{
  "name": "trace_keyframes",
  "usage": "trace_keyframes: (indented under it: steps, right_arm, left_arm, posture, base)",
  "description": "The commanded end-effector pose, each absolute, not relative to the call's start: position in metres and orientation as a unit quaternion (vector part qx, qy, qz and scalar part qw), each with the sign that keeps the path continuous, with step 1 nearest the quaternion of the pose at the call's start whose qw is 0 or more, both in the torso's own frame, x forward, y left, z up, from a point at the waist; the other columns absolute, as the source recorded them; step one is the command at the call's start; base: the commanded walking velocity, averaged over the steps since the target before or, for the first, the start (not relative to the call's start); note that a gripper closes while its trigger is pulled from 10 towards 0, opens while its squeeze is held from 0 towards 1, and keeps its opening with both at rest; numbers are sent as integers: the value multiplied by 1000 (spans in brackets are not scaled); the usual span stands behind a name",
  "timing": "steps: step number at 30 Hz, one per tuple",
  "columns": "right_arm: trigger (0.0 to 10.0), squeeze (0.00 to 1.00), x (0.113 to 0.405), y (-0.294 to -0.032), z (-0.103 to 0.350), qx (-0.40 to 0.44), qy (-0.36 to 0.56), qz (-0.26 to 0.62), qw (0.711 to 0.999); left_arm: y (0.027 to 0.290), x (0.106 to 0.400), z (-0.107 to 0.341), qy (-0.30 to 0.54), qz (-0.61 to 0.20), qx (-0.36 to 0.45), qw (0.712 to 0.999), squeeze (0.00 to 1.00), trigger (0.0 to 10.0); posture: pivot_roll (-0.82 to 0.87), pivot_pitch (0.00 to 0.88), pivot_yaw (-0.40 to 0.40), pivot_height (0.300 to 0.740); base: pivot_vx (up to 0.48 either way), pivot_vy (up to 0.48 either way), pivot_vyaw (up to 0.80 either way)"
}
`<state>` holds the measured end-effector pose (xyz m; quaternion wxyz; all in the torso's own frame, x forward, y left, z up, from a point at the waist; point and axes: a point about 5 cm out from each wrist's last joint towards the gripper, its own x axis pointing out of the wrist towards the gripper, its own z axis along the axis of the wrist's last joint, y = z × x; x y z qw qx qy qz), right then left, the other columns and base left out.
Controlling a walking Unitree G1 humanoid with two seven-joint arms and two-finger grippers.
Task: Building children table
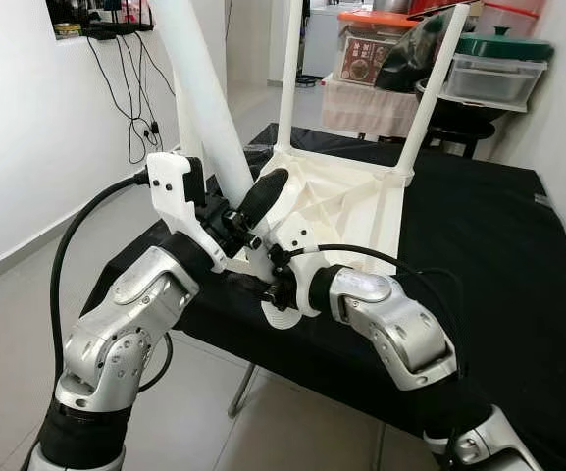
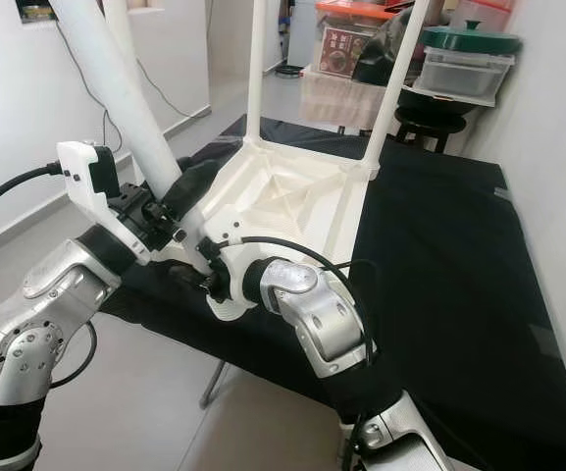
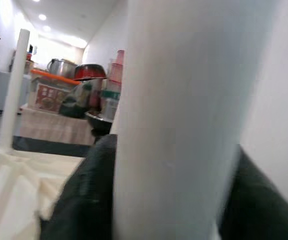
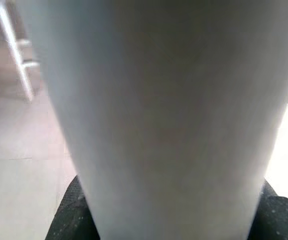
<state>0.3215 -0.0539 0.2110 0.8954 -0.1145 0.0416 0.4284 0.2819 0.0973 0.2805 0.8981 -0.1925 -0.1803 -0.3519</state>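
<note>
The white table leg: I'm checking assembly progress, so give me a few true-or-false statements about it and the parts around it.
1. The left end effector grips the near table leg. True.
2. The tabletop lies upside down on a black cloth. True.
3. The near leg stands perfectly upright. False: it tilts toward the robot's left.
4. The far legs are still missing. False: two already stand in their corners.

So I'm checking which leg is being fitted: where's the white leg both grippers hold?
In the left eye view the white leg slants up at upper left, its base in front of the upturned tabletop's near edge, between left gripper and right gripper.
</note>
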Motion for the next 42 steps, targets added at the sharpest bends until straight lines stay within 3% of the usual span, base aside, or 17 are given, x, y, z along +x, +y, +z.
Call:
trace_keyframes:
  steps: [1,13,18,23,24,26,27,28,29,35,42]
  right_arm:
    - [0,0,328,-62,210,-109,44,396,911]
    - [0,0,347,-90,218,-85,18,324,942]
    - [0,0,367,-132,232,-45,-19,209,977]
    - [0,0,372,-150,238,-25,-40,159,986]
    - [1255,0,372,-157,238,-14,-45,144,988]
    - [1255,0,373,-161,239,-7,-49,134,990]
    - [10000,0,373,-167,240,10,-58,119,991]
    - [10000,0,372,-178,241,39,-67,91,993]
    - [10000,0,370,-180,241,54,-71,88,992]
    - [10000,0,360,-178,237,87,-84,91,988]
    - [10000,0,344,-172,219,56,-77,74,993]
  left_arm:
    - [86,277,279,-169,-387,-206,883,1000,10000]
    - [127,277,292,-207,-350,-220,887,1000,10000]
    - [161,272,288,-218,-301,-203,906,1000,10000]
    - [174,271,282,-213,-262,-195,921,1000,10000]
    - [180,275,275,-191,-227,-181,938,1000,10000]
    - [184,277,269,-175,-202,-169,949,1000,10000]
    - [188,280,260,-150,-173,-149,962,1000,10000]
    - [189,281,245,-106,-134,-116,978,384,10000]
    - [188,281,241,-92,-118,-101,984,0,10000]
    - [176,272,228,-67,-108,-64,990,0,10000]
    - [165,263,212,-47,-88,-27,995,0,10000]
  posture:
    - [16,0,-54,740]
    - [17,0,-51,740]
    - [18,0,-54,740]
    - [18,0,-57,740]
    - [17,0,-60,740]
    - [17,0,-60,740]
    - [17,0,-60,740]
    - [13,1,-63,740]
    - [13,1,-63,740]
    - [5,9,-65,740]
    - [-5,20,-61,740]
  base:
    - [0,0,0]
    - [0,0,0]
    - [0,0,0]
    - [0,0,0]
    - [0,0,0]
    - [0,0,0]
    - [0,0,0]
    - [0,0,0]
    - [0,0,0]
    - [0,0,0]
    - [0,0,0]
